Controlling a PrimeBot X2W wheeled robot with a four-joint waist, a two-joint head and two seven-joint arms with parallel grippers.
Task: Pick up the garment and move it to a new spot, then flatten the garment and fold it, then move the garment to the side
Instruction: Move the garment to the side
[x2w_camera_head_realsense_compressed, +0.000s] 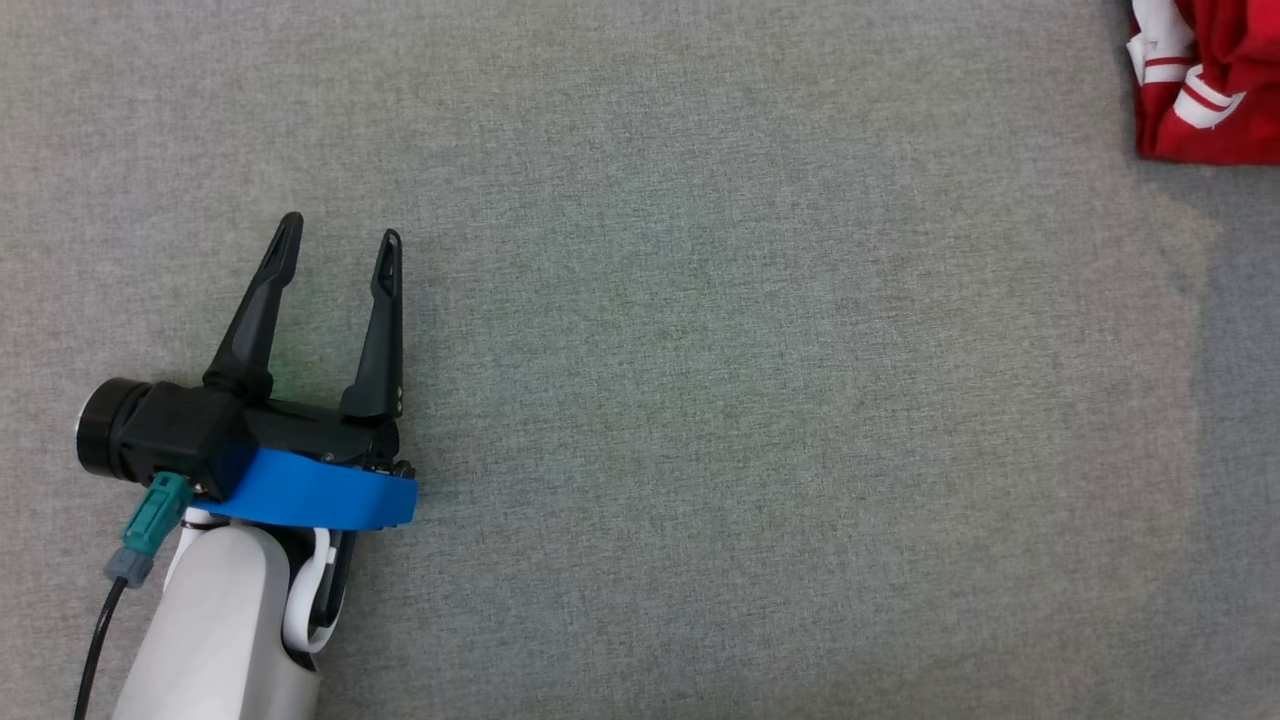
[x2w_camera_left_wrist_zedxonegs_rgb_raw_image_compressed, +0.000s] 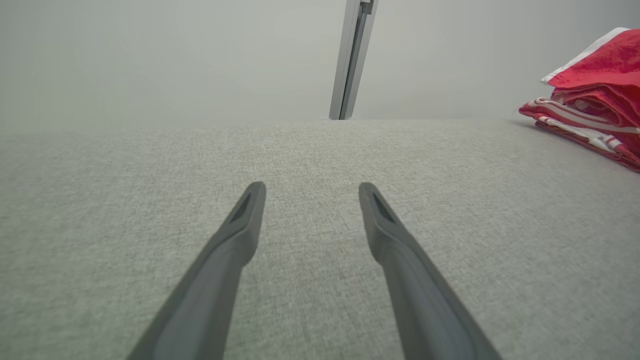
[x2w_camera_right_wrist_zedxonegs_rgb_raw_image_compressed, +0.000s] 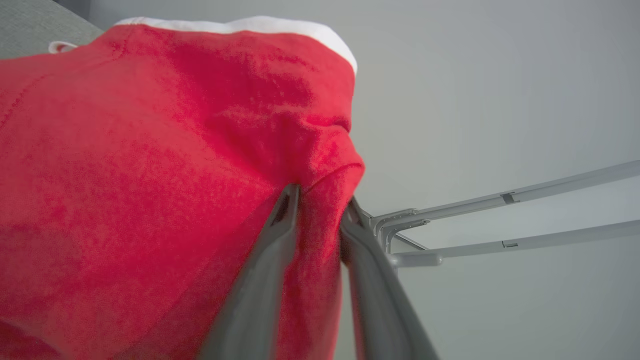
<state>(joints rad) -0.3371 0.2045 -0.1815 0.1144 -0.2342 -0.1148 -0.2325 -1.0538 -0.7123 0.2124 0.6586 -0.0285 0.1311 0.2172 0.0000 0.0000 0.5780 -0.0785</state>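
Two end effectors. The right end effector (x2w_camera_right_wrist_zedxonegs_rgb_raw_image_compressed: 322, 195) has its two dark fingers pressed in on a bunched fold of the red garment (x2w_camera_right_wrist_zedxonegs_rgb_raw_image_compressed: 150, 175), with cloth pinched between the tips. In the right wrist view the red fabric spreads up and left from the pinch, with a white trim edge (x2w_camera_right_wrist_zedxonegs_rgb_raw_image_compressed: 280, 25) along the top. Grey metal rails (x2w_camera_right_wrist_zedxonegs_rgb_raw_image_compressed: 500, 220) run off to the right behind it against a pale wall. The left end effector (x2w_camera_head_realsense_compressed: 342, 228) has its fingers spread wide with nothing between them. It sits at the lower left of the head view above the grey fabric-covered counter (x2w_camera_head_realsense_compressed: 700, 400), fingers pointing up the view. Behind the fingers are a black body, a blue band (x2w_camera_head_realsense_compressed: 320, 500), a teal connector (x2w_camera_head_realsense_compressed: 155, 510) with a black cable, and the pale forearm (x2w_camera_head_realsense_compressed: 220, 630). In the head view the garment lies on the counter in the top right corner, red with white stripes, cut off by the frame and well apart from the left end effector. In the left wrist view it is a rumpled stack at the right edge, and a grey upright post (x2w_camera_left_wrist_zedxonegs_rgb_raw_image_compressed: 352, 60) stands past the counter's far edge.
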